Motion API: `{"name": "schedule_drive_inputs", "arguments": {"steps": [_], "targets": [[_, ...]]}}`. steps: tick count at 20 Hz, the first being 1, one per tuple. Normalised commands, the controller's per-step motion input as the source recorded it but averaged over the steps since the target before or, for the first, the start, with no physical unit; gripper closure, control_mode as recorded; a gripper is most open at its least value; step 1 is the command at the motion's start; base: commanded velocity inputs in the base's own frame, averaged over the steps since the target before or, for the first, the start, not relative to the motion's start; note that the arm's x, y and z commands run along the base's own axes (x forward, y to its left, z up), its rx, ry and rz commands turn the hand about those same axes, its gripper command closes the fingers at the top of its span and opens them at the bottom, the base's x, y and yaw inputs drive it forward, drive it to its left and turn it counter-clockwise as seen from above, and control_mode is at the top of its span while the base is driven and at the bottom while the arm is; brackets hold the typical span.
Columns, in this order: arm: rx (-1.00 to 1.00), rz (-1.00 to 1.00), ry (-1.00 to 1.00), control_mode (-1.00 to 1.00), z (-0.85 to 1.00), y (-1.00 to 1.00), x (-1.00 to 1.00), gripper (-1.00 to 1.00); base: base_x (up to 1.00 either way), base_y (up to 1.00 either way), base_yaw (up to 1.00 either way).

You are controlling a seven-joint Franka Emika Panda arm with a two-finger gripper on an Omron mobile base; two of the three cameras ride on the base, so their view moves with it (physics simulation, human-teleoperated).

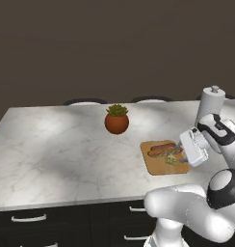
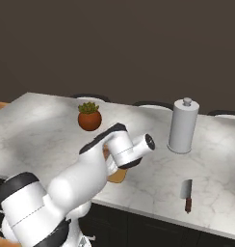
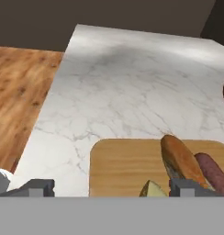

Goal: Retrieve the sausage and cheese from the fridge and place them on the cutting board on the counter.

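While the sausage (image 1: 161,148) and cheese (image 1: 171,159) lie on the cutting board (image 1: 157,165) near the tabletop's (image 1: 66,154) front edge, the gripper (image 3: 111,187) hangs spread above them.

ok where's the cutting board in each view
Left base view: cutting board right of centre, near the counter's front edge, beside the gripper.
Right base view: a sliver of it left of centre, behind the arm.
Hand view: bottom centre, with the cheese on it.
Shared landmark: the potted plant in both base views.
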Motion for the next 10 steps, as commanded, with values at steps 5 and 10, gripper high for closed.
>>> {"name": "schedule_drive_inputs", "arguments": {"steps": [5, 10], "targets": [[-0.14, -0.35, 0.05, -1.00, 0.19, 0.12, -0.36, -1.00, 0.00, 0.00, 0.00], [-0.10, -0.39, 0.00, -1.00, 0.20, 0.17, -0.43, -1.00, 0.00, 0.00, 0.00]]}}
